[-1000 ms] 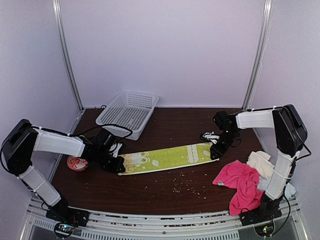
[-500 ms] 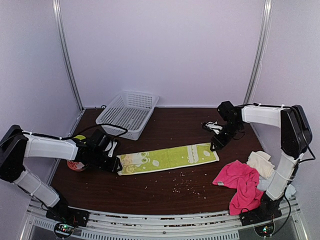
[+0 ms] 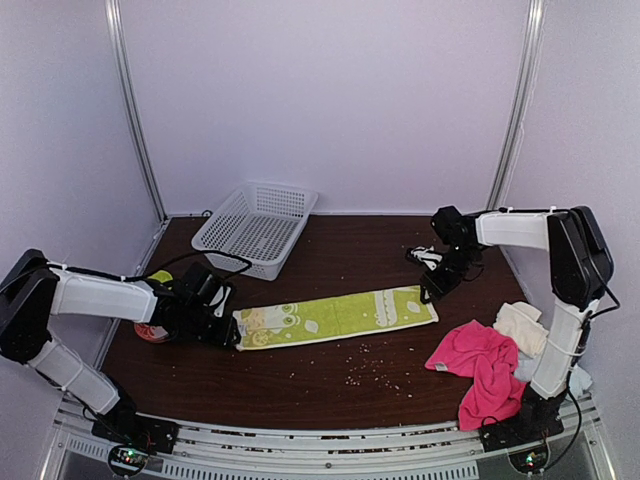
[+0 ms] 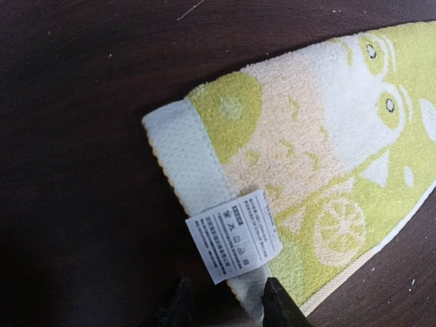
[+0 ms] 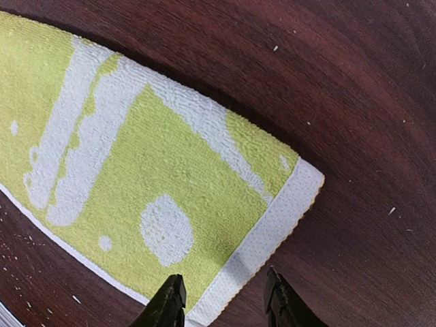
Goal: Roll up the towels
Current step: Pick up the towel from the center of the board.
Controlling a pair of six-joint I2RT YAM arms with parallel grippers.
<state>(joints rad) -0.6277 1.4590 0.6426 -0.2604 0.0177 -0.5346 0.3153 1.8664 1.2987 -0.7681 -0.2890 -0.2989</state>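
Setting: a dark wooden table (image 3: 300,395) inside pale lilac walls, with a white basket (image 3: 280,186) at the far left and crumbs (image 3: 370,372) scattered near the middle.

Lime towel (image 3: 335,315): lies flat as a long strip across the middle of the table, running left to right. Its care label (image 4: 234,235) faces up at the left end.

Left gripper (image 4: 225,303): low over the towel's left end. A second ago it was closed on that end. Now its jaws stand apart, the label's corner and the hem lie between the tips, and nothing is pinched.

Right gripper (image 5: 223,303): over the right end, jaws also apart and wider than a second ago. The white hem lies under the gap, unclamped.

What changed: both ends have been let go. The left arm has eased back a little to the left, and the strip has stayed stretched out where it was pulled.

Meaning for the task: the spreading step looks done and no roll has been started. The next move is probably to take one short end and turn it over onto the strip.

Other towels: the hot-pink towel (image 3: 480,360) is heaped at the near right, with the cream towel (image 3: 522,325) touching its right side. Neither is rolled yet.

Risk: the cloth is soft, so a loose first fold would likely give a slack roll.
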